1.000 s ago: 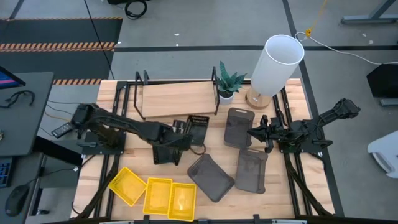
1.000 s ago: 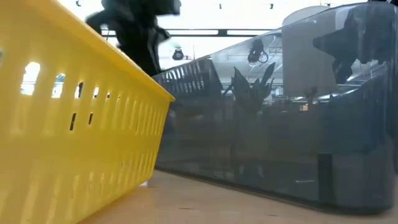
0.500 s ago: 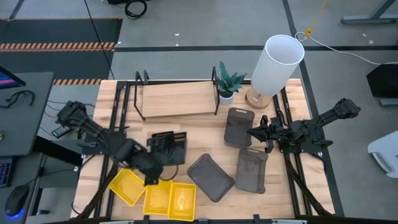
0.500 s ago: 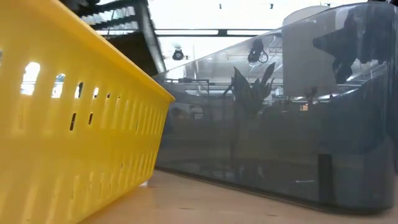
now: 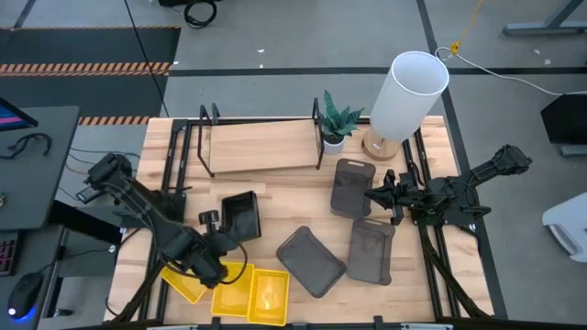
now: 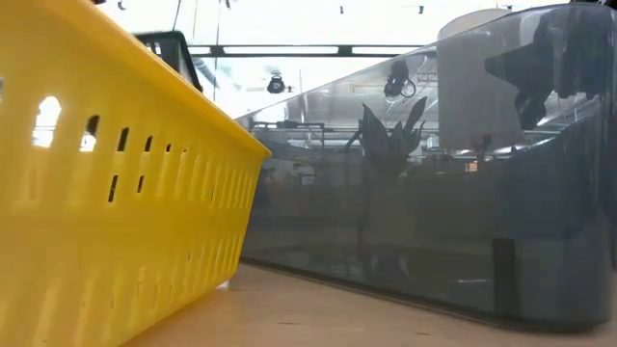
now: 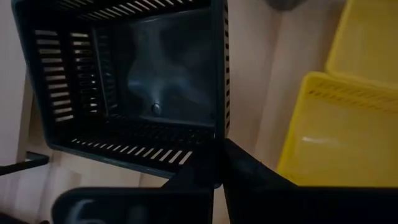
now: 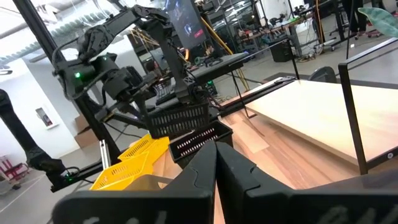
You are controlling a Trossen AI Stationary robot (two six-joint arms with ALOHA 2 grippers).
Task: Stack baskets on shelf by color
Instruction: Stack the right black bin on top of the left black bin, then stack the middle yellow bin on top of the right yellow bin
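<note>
My left gripper [image 5: 223, 240] is shut on a small black mesh basket [image 5: 240, 215] over the table's left half, near side; the right wrist view shows that basket [image 8: 186, 121] off the wood. Whether more black baskets are nested in it I cannot tell. Three yellow baskets [image 5: 234, 289] lie in a row along the near edge, bottoms on the table. Three dark grey baskets [image 5: 312, 261] [image 5: 351, 188] [image 5: 371, 249] lie right of centre. The shelf [image 5: 261, 145] stands at the far side, its plank bare. My right gripper [image 5: 379, 195] is shut, hovering by the grey baskets. My left gripper pinches the black basket's side wall [image 7: 214, 140] close to a corner, one finger [image 7: 249, 169] outside that wall. The fingers come from above, pointing down into the open top. The basket is lifted clear of the table and slightly tilted.
A white lamp [image 5: 408, 92] and a small potted plant [image 5: 337, 124] stand at the far side, right of the shelf. Black frame rails [image 5: 179, 165] run along both table sides. Bare wood lies between the shelf and the baskets.
My left arm has swung from the table's middle, just in front of the shelf, toward the left and near edge, carrying the black basket with it. In the low view the basket has moved left behind the yellow basket. The right arm has kept still.
</note>
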